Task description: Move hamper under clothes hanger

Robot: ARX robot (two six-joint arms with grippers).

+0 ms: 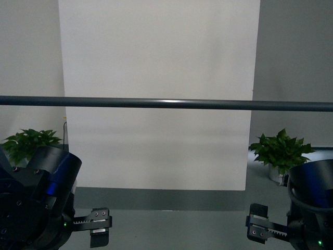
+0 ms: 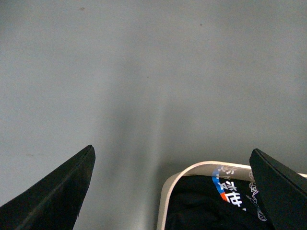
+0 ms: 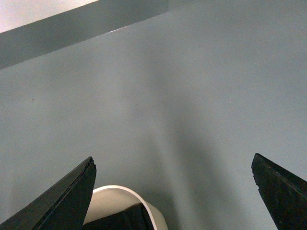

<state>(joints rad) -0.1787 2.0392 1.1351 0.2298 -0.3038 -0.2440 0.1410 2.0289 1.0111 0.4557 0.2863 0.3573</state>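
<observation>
Front view: one dark grey bar of the hanger (image 1: 166, 103) runs level across the whole width and is cut off at both edges. Its legs and other bars are out of view. Behind it stands a white panel (image 1: 161, 52) against a grey wall, with a leafy plant (image 1: 28, 141) low at the left and a second plant (image 1: 281, 151) low at the right. The left arm (image 1: 36, 203) fills the lower left corner and the right arm (image 1: 315, 208) the lower right. Both are cropped by the frame, and a large dark rounded housing, a toothed rail and a small black block of each show. The hamper does not appear here, so whether it sits beneath the bar cannot be told.

Left wrist view: the left tool (image 2: 171, 148) is spread wide and grips nothing. Only the tips of its two black fingers (image 2: 53, 196) show. Between them, close to one finger, a rounded beige corner of the hamper (image 2: 192, 168) sits on the grey floor (image 2: 144, 72). Most of the tub is cut off. Inside lies black cloth (image 2: 201, 206) with a blue, orange and white print too small to read.

Right wrist view: the right tool (image 3: 172, 157) is also spread wide and empty. Another rounded hamper corner shows near one finger, with a dark shape inside it. Whether either tool touches the rim cannot be told.
</observation>
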